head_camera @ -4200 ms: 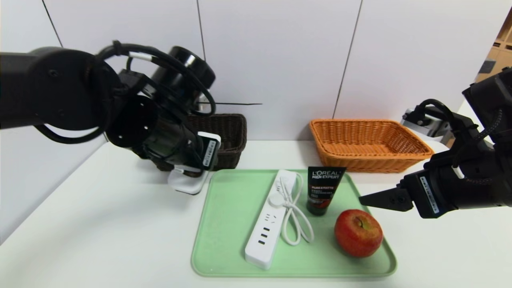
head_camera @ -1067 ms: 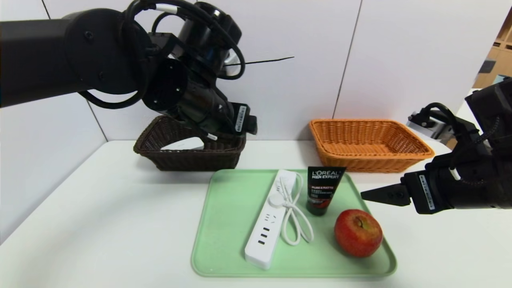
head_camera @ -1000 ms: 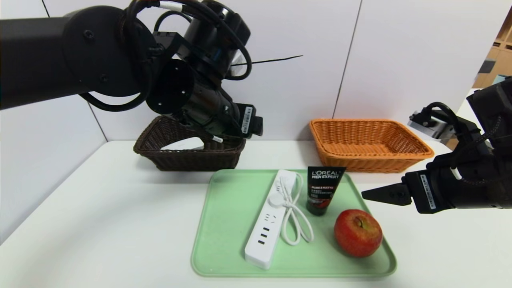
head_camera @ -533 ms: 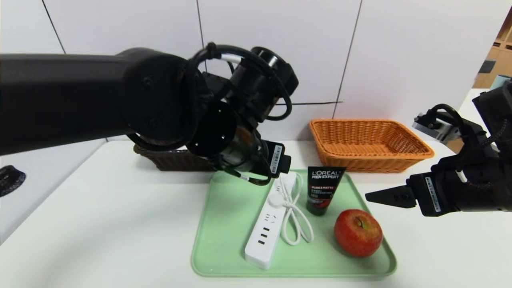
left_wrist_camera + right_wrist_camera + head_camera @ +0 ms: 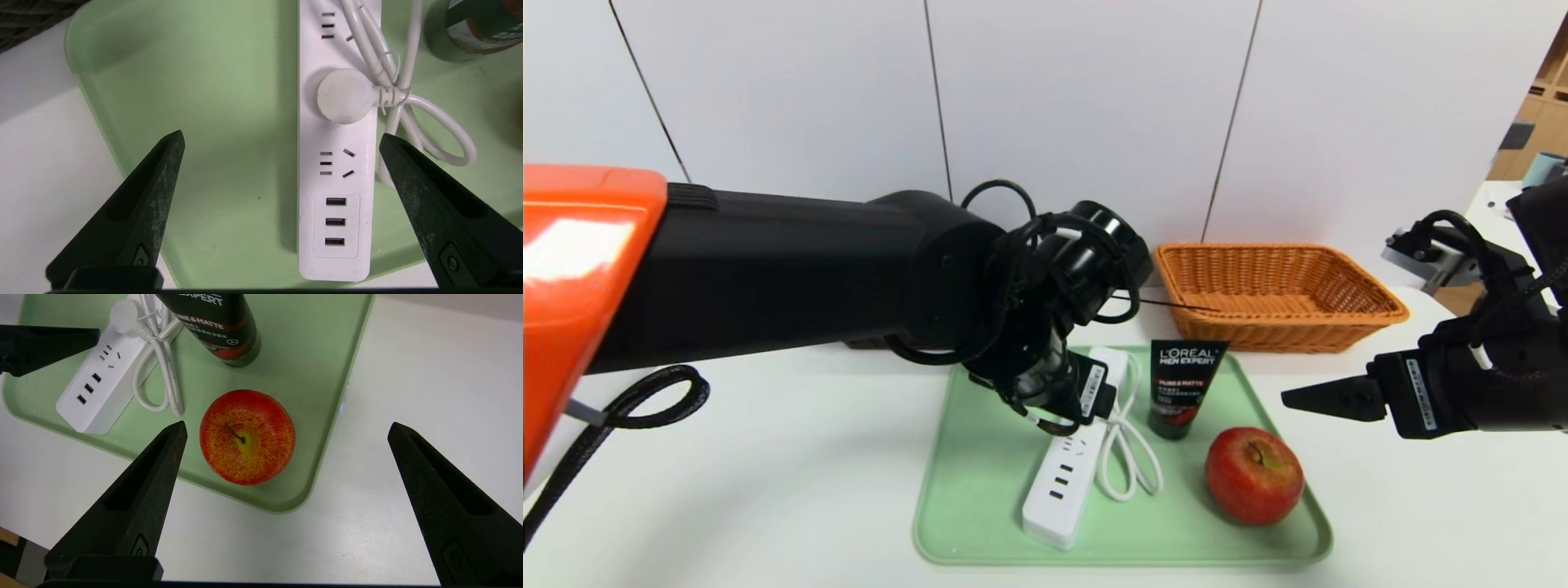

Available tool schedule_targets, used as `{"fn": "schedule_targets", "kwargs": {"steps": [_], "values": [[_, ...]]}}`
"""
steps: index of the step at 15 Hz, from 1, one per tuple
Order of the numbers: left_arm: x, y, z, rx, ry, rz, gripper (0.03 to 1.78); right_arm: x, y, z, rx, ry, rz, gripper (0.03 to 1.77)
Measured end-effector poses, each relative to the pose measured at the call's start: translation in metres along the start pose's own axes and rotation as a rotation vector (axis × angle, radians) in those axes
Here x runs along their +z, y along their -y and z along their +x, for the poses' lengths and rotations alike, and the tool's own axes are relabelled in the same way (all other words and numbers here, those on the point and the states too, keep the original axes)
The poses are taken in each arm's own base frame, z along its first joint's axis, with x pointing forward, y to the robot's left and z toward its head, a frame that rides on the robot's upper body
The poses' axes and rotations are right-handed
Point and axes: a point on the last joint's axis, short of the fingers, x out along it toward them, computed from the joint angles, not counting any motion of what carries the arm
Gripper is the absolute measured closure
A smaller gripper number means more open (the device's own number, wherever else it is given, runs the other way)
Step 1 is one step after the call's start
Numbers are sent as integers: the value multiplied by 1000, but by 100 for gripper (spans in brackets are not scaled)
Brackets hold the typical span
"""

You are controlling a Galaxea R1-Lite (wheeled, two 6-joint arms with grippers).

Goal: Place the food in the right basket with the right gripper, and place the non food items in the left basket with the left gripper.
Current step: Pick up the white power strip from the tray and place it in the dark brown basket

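Observation:
A green tray holds a white power strip with its coiled cord, a black L'Oreal tube standing upright, and a red apple. My left gripper hovers open over the tray; the power strip lies just inside one of its fingers. My right gripper hangs open beyond the tray's right corner, with the apple close to one finger. The orange right basket stands behind the tray. My left arm hides most of the dark left basket.
White tabletop surrounds the tray on every side. A white panelled wall rises just behind the baskets. A black cable loop from my left arm hangs over the table's left side.
My left arm has swung from above the dark basket, where a white item now lies, down and right over the tray's power strip. The right gripper has drifted slightly right.

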Motion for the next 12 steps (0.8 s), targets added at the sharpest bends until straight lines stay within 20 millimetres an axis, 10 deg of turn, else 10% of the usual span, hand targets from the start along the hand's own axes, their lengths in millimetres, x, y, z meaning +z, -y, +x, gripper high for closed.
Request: {"fn": "schedule_targets", "kwargs": {"steps": [12], "values": [[2,6,1,-61,-123,-104,12,0,1,3,0,-7,3,10]]}}
